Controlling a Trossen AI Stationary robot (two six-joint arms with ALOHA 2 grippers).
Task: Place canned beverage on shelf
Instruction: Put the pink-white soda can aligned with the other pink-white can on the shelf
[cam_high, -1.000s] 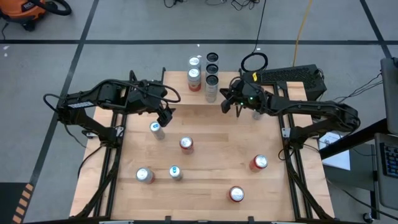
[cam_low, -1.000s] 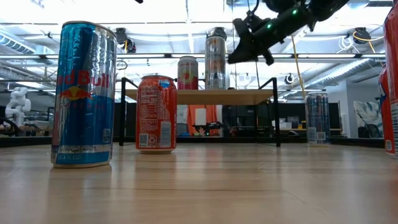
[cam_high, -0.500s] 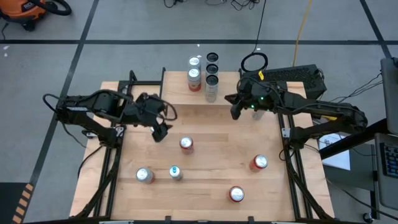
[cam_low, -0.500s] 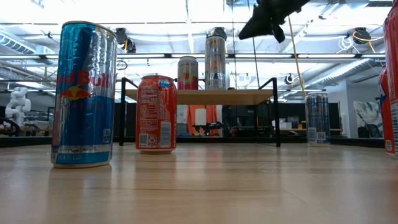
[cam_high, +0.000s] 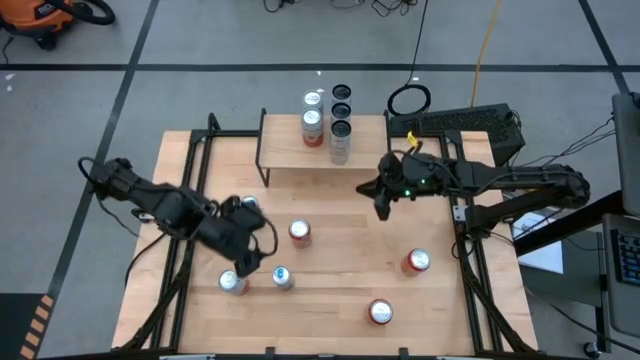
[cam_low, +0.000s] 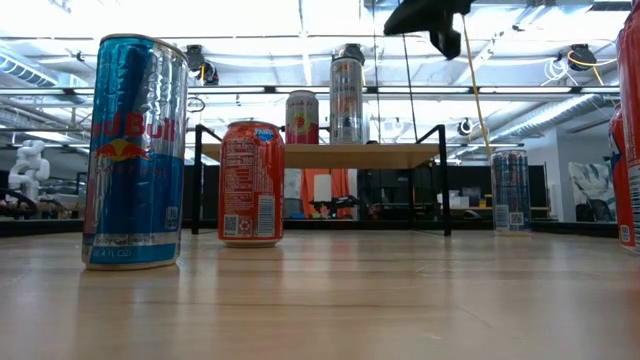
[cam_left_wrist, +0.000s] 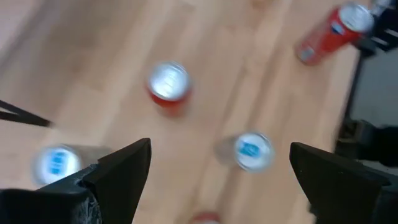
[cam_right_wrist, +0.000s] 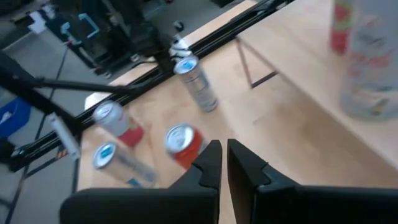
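Note:
The shelf (cam_high: 300, 150) stands at the table's far edge, its black legs on the tabletop; in the low view (cam_low: 320, 155) it carries a pink can (cam_low: 302, 115) and a tall silver can (cam_low: 346, 95). Loose cans stand on the table: a blue-topped one (cam_high: 282, 278), red ones (cam_high: 299, 232) (cam_high: 232, 282) and another blue-topped one (cam_high: 250, 205). My left gripper (cam_high: 245, 262) hangs open above the near-left cans (cam_left_wrist: 252, 151), holding nothing. My right gripper (cam_high: 383, 205) is shut and empty, high above the table in front of the shelf's right end (cam_low: 440, 20).
Two more red cans (cam_high: 417, 262) (cam_high: 380, 312) stand at the near right. A tall dark can (cam_low: 510, 190) stands to the right of the shelf. Several cans crowd the shelf's far side (cam_high: 340, 105). Black frame rails (cam_high: 185, 200) run along both table sides.
My left gripper has swung from beside the shelf's left end toward the table's near edge, to above the near-left cans. My right gripper has risen and drawn back from the shelf toward the near edge. No can has moved.

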